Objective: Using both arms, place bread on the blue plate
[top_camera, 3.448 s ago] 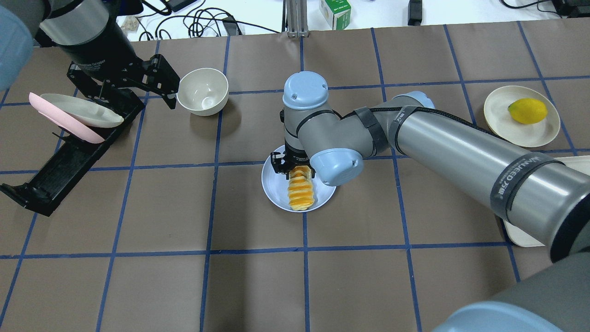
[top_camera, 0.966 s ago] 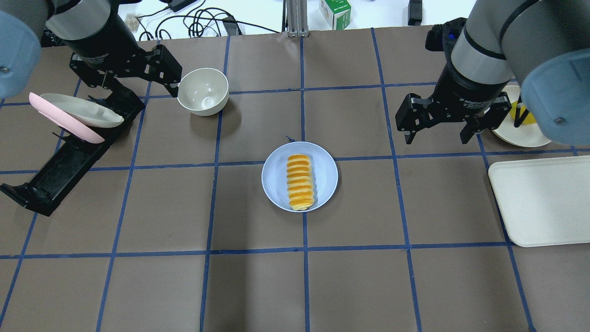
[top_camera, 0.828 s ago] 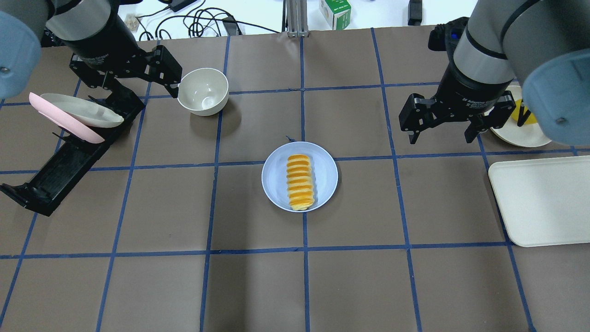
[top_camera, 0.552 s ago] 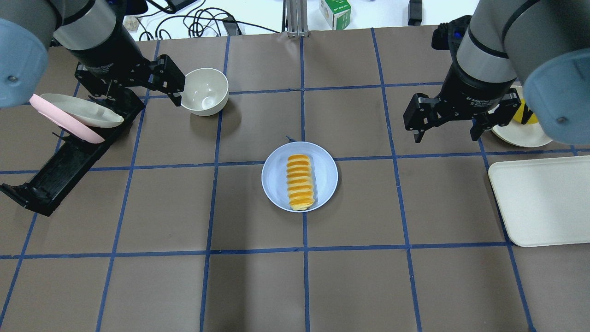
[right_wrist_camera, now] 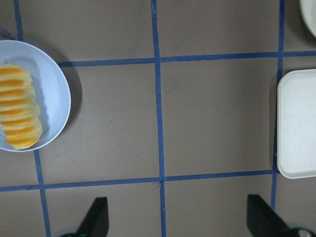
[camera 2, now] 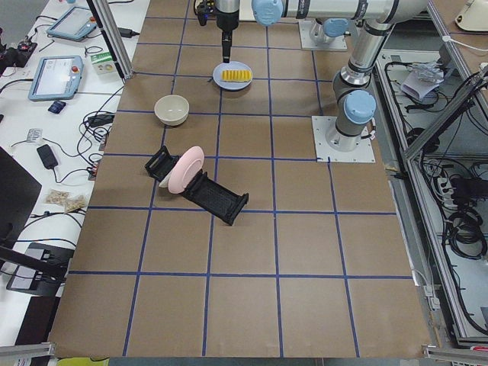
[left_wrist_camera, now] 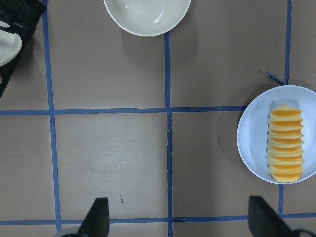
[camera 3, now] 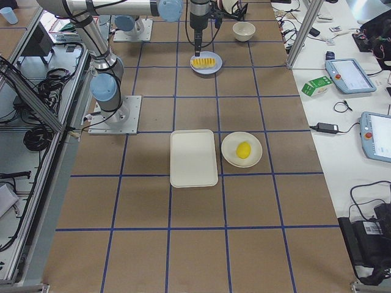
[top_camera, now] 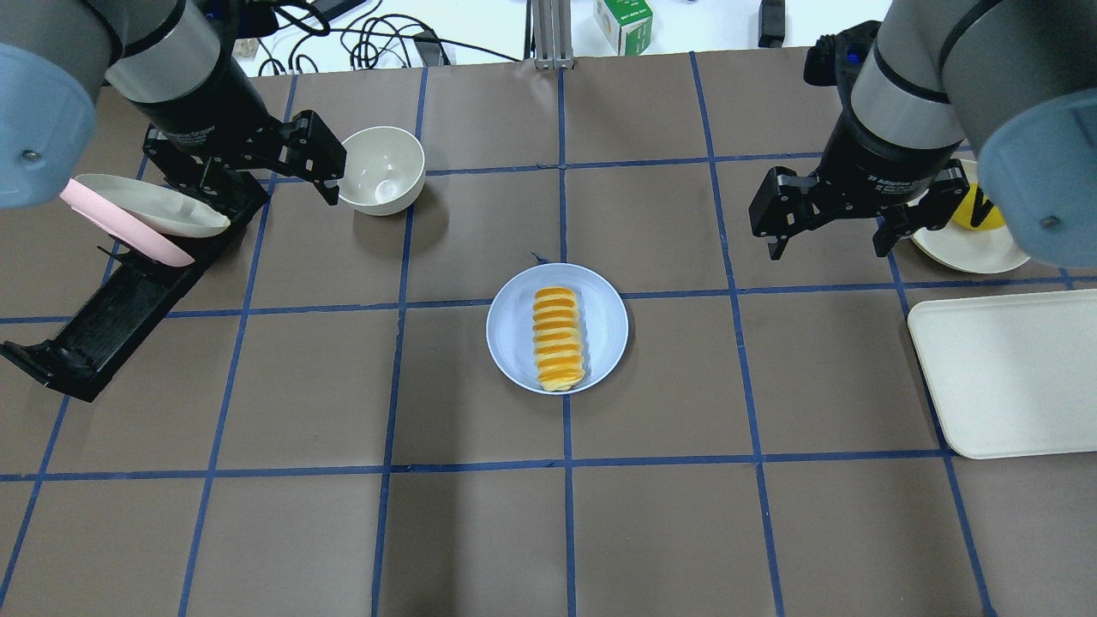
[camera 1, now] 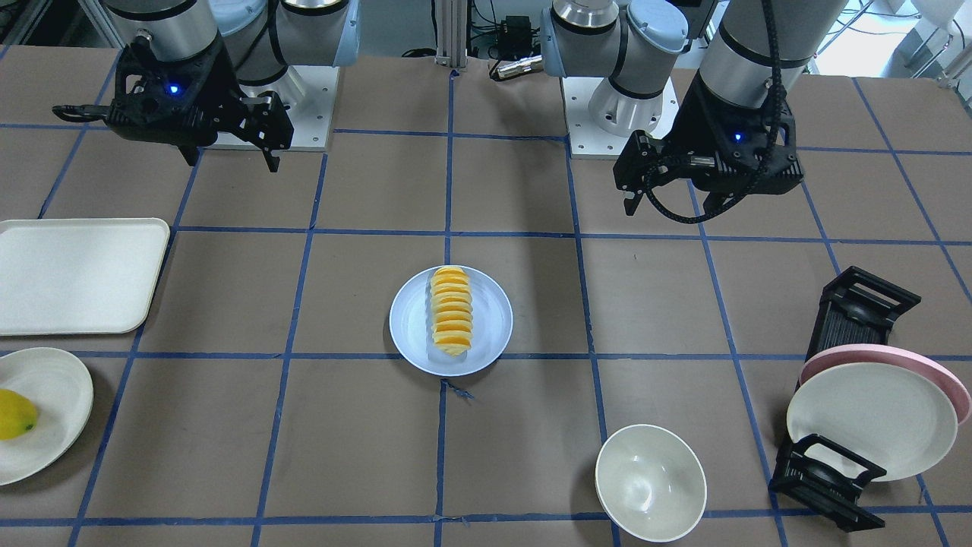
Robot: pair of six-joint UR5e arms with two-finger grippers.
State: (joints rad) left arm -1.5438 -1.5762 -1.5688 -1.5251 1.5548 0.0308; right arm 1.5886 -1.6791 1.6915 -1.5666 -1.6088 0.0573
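Note:
The bread [top_camera: 559,337], a ridged orange-yellow loaf, lies lengthwise on the blue plate [top_camera: 610,326] at the table's middle. It also shows in the front view [camera 1: 451,311] on the plate [camera 1: 490,327]. My left gripper [top_camera: 257,184] is open and empty, raised at the far left by the bowl. My right gripper [top_camera: 828,248] is open and empty, raised to the right of the plate. The left wrist view shows the bread [left_wrist_camera: 285,143] at its right edge, the right wrist view [right_wrist_camera: 17,106] at its left edge. Neither gripper touches bread or plate.
A cream bowl [top_camera: 381,167] stands at the far left. A black rack [top_camera: 120,291] holds a pink plate and a cream plate [top_camera: 146,206]. A cream tray [top_camera: 1011,368] lies at the right. A cream plate [camera 1: 45,410] with a yellow fruit [camera 1: 11,414] sits behind it.
My right gripper, earlier down at the bread on the plate, has let go and drawn back up and to the right. My left gripper has stayed in place. The bread stays on the plate.

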